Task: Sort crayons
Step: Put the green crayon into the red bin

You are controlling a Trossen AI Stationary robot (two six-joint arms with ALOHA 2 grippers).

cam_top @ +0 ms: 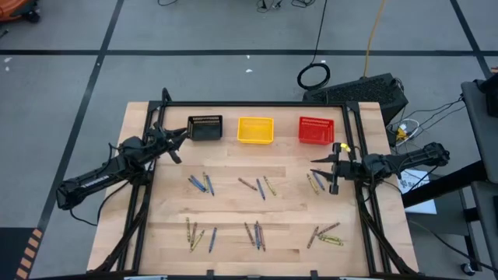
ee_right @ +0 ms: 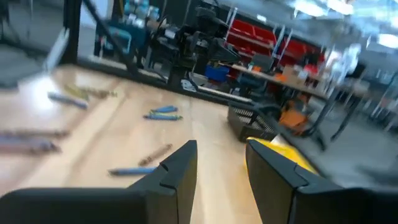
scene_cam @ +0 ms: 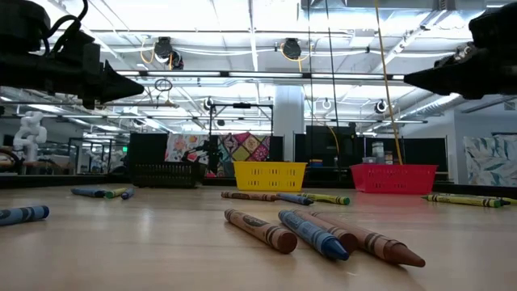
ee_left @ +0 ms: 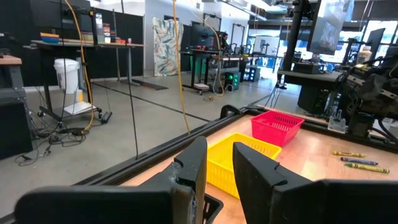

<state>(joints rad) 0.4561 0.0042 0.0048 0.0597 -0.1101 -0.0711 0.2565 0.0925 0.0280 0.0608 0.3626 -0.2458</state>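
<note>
Along the far edge of the surface [cam_top: 233, 225] sit a black bin [cam_top: 205, 127], a yellow bin [cam_top: 255, 130] and a red bin [cam_top: 316, 131], likely one per colour, while the crayons [cam_top: 259, 187] lie scattered in loose mixed clusters, none sorted yet. Left tool [cam_top: 177, 152] hovers near the black bin, right tool [cam_top: 325, 173] above the right-hand cluster, both slightly parted and seemingly empty.
</note>
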